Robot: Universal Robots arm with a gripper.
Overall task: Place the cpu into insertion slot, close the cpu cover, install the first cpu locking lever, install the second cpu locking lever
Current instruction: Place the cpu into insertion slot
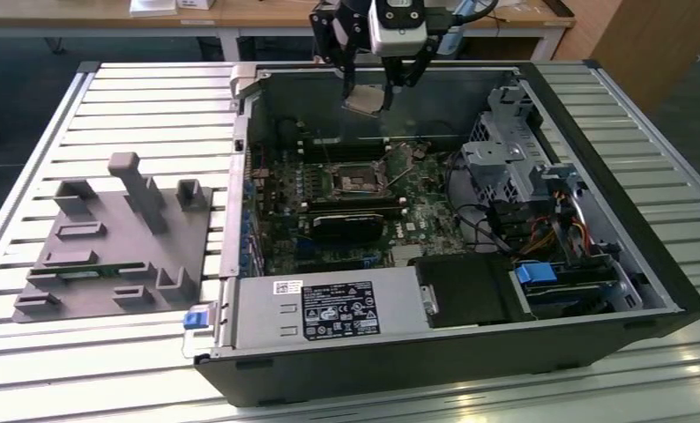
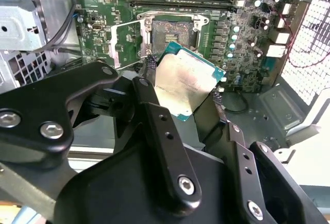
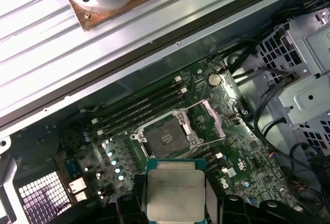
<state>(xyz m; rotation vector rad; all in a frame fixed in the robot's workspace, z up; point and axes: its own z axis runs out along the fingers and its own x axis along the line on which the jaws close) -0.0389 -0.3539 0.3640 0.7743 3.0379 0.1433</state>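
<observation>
- Gripper grasps the cpu over the open case.
- Insertion slot bare — cpu cover swung open beside it.
- Exterior view adds a grey fixture beside the case.

The cpu between the black fingers of the hand, above the green board, apart from the open insertion slot.

Nothing legible anywhere. On power supply, black label crowded with small white marks and symbols, too fine to read. White sticker at its 10 o'clock, print likewise unreadable. Faint lines of marking on cpu top, too dim to make out.
</observation>
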